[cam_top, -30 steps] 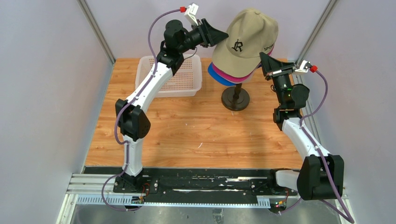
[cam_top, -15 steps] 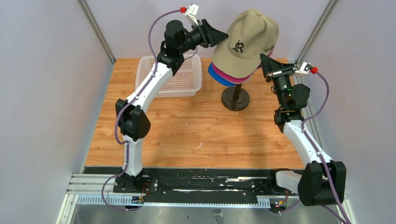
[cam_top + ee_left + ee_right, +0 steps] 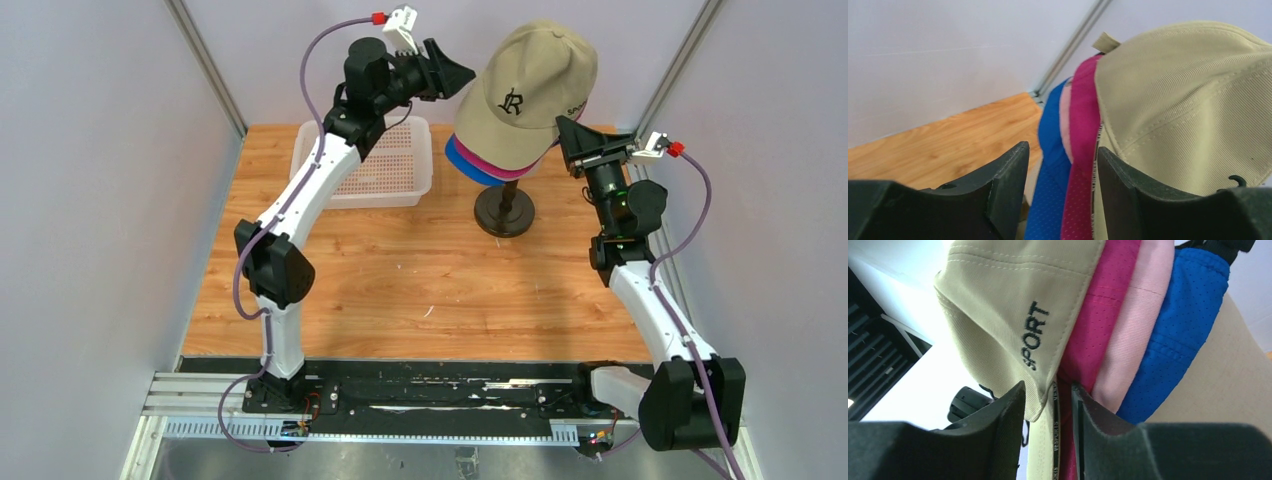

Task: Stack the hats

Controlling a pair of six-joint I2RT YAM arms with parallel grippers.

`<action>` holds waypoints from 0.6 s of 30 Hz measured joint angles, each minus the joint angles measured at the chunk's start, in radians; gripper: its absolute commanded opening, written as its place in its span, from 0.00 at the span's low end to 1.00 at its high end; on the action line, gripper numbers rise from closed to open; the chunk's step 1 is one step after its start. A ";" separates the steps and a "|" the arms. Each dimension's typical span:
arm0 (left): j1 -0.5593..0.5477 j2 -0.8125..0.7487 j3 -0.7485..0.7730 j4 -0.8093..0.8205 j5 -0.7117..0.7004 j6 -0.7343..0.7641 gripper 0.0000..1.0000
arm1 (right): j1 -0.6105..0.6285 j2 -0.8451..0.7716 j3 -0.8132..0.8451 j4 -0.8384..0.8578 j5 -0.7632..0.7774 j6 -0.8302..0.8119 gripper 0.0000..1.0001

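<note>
So starting at the left, the white perforated basket point(image 3: 375, 165) sits on the wooden table point(image 3: 400, 280) at the back, and the left arm reaches up over it. The left gripper point(image 3: 462, 72) hangs in the air just beside the hat stack. It's open, the jaws are well apart and not holding anything; from the wrist view you just see the hat edges out past the gap. Middle of the scene: the hats are stacked on the cream mannequin head point(image 3: 1218, 380), which sits on a dark stand point(image 3: 504, 212) on the table. The khaki cap point(image 3: 535, 75) with the dark logo is on top, then the magenta cap point(image 3: 1083, 125), the light pink cap point(image 3: 1064, 115) and the royal blue cap point(image 3: 1050, 150) layered under it. Over on the right, the right gripper point(image 3: 563, 135) is up against the lower edge of the stack. Its jaws are parted a little and the khaki cap's rim runs through the gap, but it doesn't look clamped, there's a sliver of space showing.
</note>
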 measured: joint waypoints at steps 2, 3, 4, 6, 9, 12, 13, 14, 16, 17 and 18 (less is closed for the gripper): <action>0.004 -0.023 0.000 -0.044 -0.040 0.029 0.58 | 0.000 -0.019 0.004 -0.025 0.001 -0.022 0.47; 0.007 -0.035 0.000 -0.063 -0.058 0.043 0.58 | 0.000 -0.029 0.007 -0.042 0.002 -0.034 0.49; 0.009 -0.046 0.000 -0.083 -0.076 0.055 0.58 | 0.000 -0.038 0.009 -0.057 0.002 -0.045 0.50; 0.013 -0.071 0.000 -0.118 -0.111 0.079 0.59 | 0.000 -0.062 0.010 -0.092 0.004 -0.068 0.52; 0.015 -0.106 -0.001 -0.167 -0.163 0.109 0.59 | 0.000 -0.103 0.010 -0.156 0.012 -0.106 0.54; 0.016 -0.141 -0.011 -0.200 -0.204 0.131 0.59 | 0.000 -0.149 0.010 -0.216 0.023 -0.142 0.54; 0.016 -0.154 -0.018 -0.210 -0.217 0.137 0.59 | 0.000 -0.169 0.010 -0.236 0.028 -0.156 0.54; 0.016 -0.167 -0.024 -0.219 -0.230 0.142 0.59 | 0.000 -0.188 0.010 -0.254 0.032 -0.167 0.55; 0.016 -0.193 -0.040 -0.232 -0.258 0.150 0.60 | 0.000 -0.238 0.010 -0.296 0.044 -0.194 0.55; 0.016 -0.210 -0.055 -0.241 -0.275 0.153 0.62 | 0.001 -0.270 0.010 -0.322 0.051 -0.212 0.55; 0.016 -0.229 -0.072 -0.249 -0.293 0.156 0.66 | 0.000 -0.298 0.011 -0.347 0.061 -0.230 0.56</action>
